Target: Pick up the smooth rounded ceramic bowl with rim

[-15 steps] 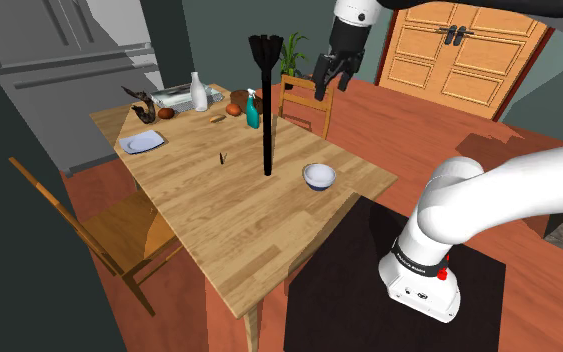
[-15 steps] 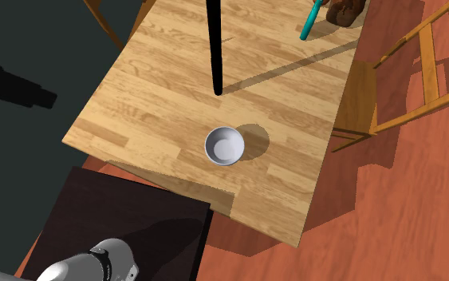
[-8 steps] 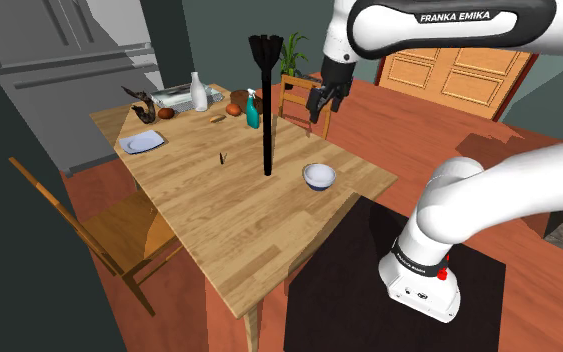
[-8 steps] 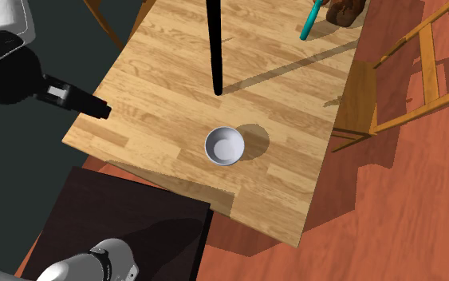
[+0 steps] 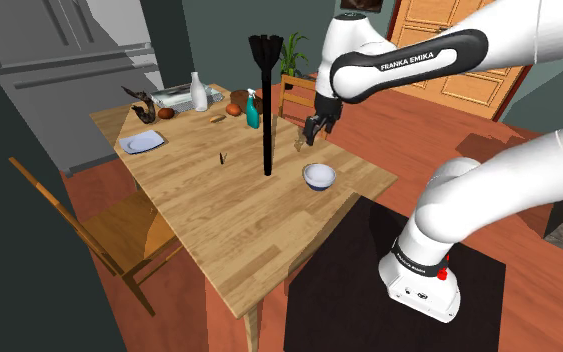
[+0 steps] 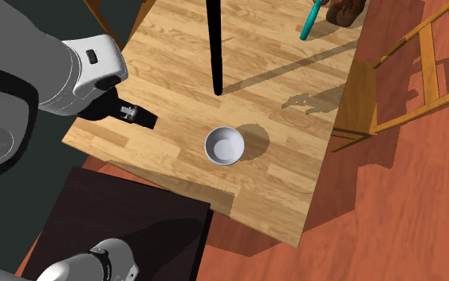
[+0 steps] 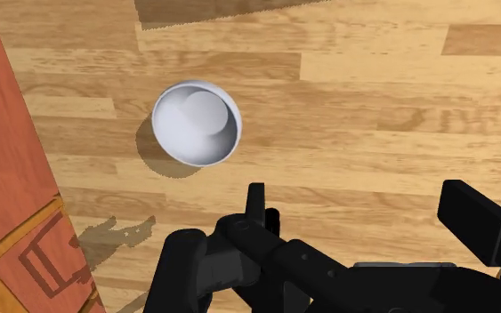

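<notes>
Shoulder view: the gripper (image 5: 310,133) was carried pointing down over the wooden table (image 5: 219,215) by an arm arched from the stand (image 5: 359,285). Its fingers were held apart, with nothing grasped. The pale bowl (image 5: 318,177) was seated upright near the table's edge, close by and untouched. Red-brown floor (image 5: 529,260) was laid around.

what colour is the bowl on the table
The small round bowl is white; clearest in wrist view.
</notes>
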You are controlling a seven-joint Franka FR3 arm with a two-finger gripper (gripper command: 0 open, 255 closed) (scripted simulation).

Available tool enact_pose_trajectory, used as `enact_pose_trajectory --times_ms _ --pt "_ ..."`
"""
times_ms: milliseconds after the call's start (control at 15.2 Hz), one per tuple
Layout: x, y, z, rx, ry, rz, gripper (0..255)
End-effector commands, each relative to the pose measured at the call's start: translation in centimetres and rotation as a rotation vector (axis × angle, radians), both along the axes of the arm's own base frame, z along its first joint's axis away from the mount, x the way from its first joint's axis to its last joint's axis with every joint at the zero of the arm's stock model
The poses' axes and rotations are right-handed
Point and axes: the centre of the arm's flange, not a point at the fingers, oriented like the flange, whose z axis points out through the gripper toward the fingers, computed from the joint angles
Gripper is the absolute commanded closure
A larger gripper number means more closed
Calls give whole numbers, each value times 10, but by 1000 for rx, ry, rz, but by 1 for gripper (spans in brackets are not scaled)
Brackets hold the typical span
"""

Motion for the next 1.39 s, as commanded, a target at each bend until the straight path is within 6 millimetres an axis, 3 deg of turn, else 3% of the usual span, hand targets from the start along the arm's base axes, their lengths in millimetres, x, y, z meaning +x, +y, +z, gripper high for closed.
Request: enact_pose_trajectory --times_ms 0,1320 --pt "8 -6 -23 -10 3 3 0" --pt "77 -99 -257 -100 52 31 0"
